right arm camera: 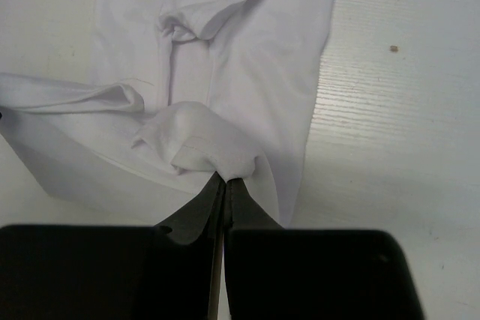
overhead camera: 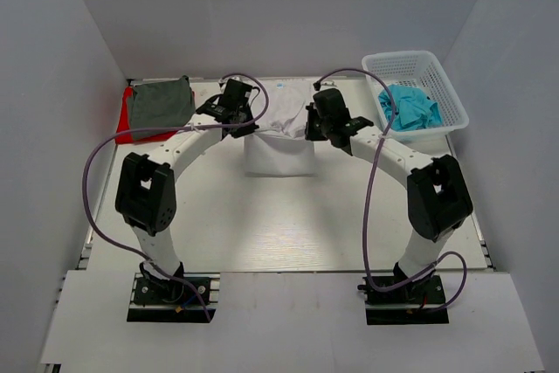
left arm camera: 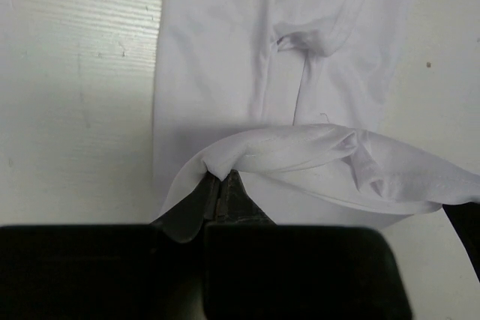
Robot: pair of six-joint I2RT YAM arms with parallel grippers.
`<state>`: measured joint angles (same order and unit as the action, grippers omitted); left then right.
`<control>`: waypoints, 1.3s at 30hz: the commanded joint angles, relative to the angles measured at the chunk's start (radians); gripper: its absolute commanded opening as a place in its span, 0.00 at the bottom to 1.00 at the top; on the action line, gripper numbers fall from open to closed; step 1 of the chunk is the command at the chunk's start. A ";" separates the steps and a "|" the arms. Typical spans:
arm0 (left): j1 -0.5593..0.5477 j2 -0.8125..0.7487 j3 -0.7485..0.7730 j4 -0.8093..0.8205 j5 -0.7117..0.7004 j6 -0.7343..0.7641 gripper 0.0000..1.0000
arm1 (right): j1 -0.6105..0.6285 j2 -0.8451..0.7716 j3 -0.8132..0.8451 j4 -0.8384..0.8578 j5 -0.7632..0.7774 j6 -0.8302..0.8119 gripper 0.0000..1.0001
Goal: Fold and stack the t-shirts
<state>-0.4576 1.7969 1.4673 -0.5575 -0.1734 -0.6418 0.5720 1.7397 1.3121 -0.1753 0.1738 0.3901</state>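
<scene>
A white t-shirt (overhead camera: 278,133) lies at the middle back of the table, its near part hanging between both grippers. My left gripper (overhead camera: 238,121) is shut on the shirt's left edge (left arm camera: 225,157) and lifts it. My right gripper (overhead camera: 316,128) is shut on the right edge (right arm camera: 217,157). A folded grey-green t-shirt (overhead camera: 162,102) lies on a red t-shirt (overhead camera: 131,134) at the back left. A turquoise t-shirt (overhead camera: 410,107) is crumpled in the basket.
A white plastic lattice basket (overhead camera: 454,107) stands at the back right. Grey walls close in the table on three sides. Purple cables loop off both arms.
</scene>
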 commanded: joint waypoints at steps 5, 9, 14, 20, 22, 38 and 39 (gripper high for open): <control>0.049 0.099 0.140 0.030 0.022 0.083 0.00 | -0.046 0.095 0.119 0.045 -0.095 -0.045 0.00; 0.071 0.159 0.185 0.044 0.037 0.114 0.00 | -0.073 0.170 0.174 0.080 -0.160 -0.062 0.00; 0.094 0.266 0.273 0.105 0.120 0.174 0.31 | -0.118 0.305 0.283 0.131 -0.231 -0.030 0.08; 0.128 0.421 0.524 0.073 0.172 0.243 1.00 | -0.162 0.454 0.505 0.092 -0.304 -0.039 0.90; 0.128 0.432 0.585 0.038 0.189 0.275 1.00 | -0.159 0.436 0.504 0.100 -0.344 -0.060 0.90; 0.106 -0.054 -0.292 0.123 0.230 0.119 1.00 | -0.147 0.038 -0.163 0.045 -0.419 0.047 0.90; 0.106 -0.054 -0.315 0.158 0.230 0.119 1.00 | -0.147 0.041 -0.184 0.051 -0.425 0.049 0.90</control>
<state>-0.3477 1.7802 1.2358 -0.4641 0.0238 -0.4801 0.4229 1.7771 1.1732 -0.1009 -0.2058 0.4030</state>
